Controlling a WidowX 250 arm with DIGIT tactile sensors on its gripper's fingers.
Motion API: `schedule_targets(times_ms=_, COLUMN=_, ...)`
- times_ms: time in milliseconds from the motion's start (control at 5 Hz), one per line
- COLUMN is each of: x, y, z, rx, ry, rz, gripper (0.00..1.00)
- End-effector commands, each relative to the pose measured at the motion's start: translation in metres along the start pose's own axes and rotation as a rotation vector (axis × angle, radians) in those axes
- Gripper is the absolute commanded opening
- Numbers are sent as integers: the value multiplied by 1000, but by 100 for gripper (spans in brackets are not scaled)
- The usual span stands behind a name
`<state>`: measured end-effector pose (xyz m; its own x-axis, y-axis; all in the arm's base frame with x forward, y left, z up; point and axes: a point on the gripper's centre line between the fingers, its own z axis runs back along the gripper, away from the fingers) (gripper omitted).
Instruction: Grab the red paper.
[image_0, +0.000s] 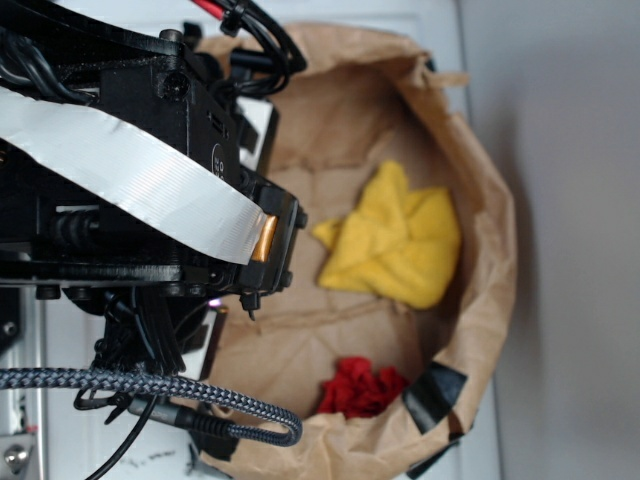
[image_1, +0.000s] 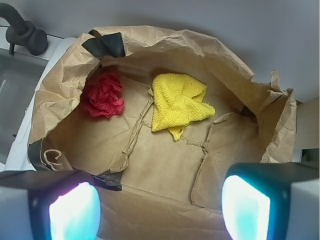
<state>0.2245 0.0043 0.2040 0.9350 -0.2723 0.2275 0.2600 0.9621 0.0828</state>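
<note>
The gripper (image_1: 160, 207) hangs wide apart and empty above the brown paper bag (image_1: 250, 85), its two glowing fingertips (image_1: 74, 212) framing the bottom edge of the wrist view with bare bag floor between them. Nothing is held, and nothing touches the pads; by the look of things the grab has not yet begun. The red paper (image_1: 103, 95), a small crumpled wad, lies inside the bag against its left wall in the wrist view, well ahead of the fingers and off to the left of their midline. Just beside it, but apart from it, the yellow cloth (image_1: 180, 104) sits nearer the middle of the bag floor. A strip of black tape (image_1: 106, 45) marks the rim behind the wad. From the exterior view the black arm (image_0: 150, 180), wrapped in a band of silver tape (image_0: 130, 170), fills the left of the frame and reaches over the bag's rim, a braided cable (image_0: 150, 392) looping below it; the fingers themselves partly show there on either side of the wrist. The red wad shows in that view at the bag's lower rim, with the yellow cloth above it. What remains, as a judgement, is nearly everything: swing toward the left wall, descend over the wad, close on it without catching the cloth or the bag's wall, and lift.
</note>
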Motion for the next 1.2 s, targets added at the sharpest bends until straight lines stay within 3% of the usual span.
schedule_targets(times_ms=0, x=30, y=13, z=-23, rx=27, ry=-86, rz=-6, gripper=100)
schedule_targets(times_ms=400, x=43, y=7, z=-62, rx=32, ry=-258, rz=-35, gripper=100)
schedule_targets(times_ms=800, x=43, y=3, z=-103, rx=-26, ry=-266, rz=-107, gripper=100)
schedule_targets(times_ms=1000, x=51, y=-6, z=-108, rx=-146, ry=-286, rz=-192, gripper=100)
